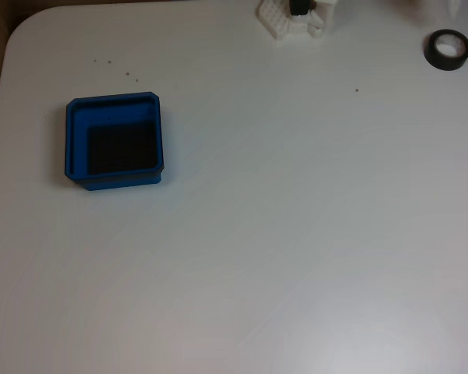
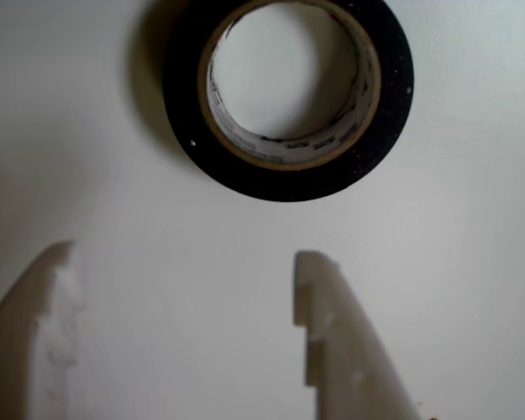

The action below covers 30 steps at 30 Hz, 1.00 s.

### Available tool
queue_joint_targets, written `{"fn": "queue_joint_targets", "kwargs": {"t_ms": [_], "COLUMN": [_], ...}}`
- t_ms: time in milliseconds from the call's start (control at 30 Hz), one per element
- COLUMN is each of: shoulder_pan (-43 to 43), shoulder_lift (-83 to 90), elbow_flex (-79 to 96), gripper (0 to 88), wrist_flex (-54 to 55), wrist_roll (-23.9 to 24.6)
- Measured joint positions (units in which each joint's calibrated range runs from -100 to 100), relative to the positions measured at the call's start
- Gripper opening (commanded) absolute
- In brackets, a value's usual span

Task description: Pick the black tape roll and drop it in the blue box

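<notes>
The black tape roll (image 1: 448, 50) lies flat on the white table near the top right corner of the overhead view. In the gripper-mounted view the black tape roll (image 2: 289, 92) shows its whitish-tan core and lies just ahead of my gripper (image 2: 184, 262). The two white fingers stand apart, open, with bare table between them and nothing held. The left fingertip (image 2: 48, 289) and the right fingertip (image 2: 319, 289) both stop short of the roll. The blue box (image 1: 115, 140), a square tray with a dark floor, sits far off at the left of the overhead view.
The arm's white base (image 1: 295, 17) stands at the top edge of the overhead view, left of the roll. The table's rounded corner and left edge (image 1: 12, 47) lie beyond the box. A few small dark specks (image 1: 129, 75) dot the table above the box.
</notes>
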<state>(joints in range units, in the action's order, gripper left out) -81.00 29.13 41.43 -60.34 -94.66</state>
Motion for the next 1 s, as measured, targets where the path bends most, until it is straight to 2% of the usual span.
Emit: {"fn": "queue_joint_targets", "kwargs": {"t_ms": [567, 867, 1000], "shoulder_pan": [0.0, -1.4, -2.1], "shoulder_lift": [-6.2, -9.2, -9.2], "elbow_flex": [-0.1, -0.1, -0.1], "gripper": [22.2, 22.2, 22.2], "wrist_flex": [0.1, 11.9, 13.3], "wrist_roll": [0.3, -0.1, -0.1]}}
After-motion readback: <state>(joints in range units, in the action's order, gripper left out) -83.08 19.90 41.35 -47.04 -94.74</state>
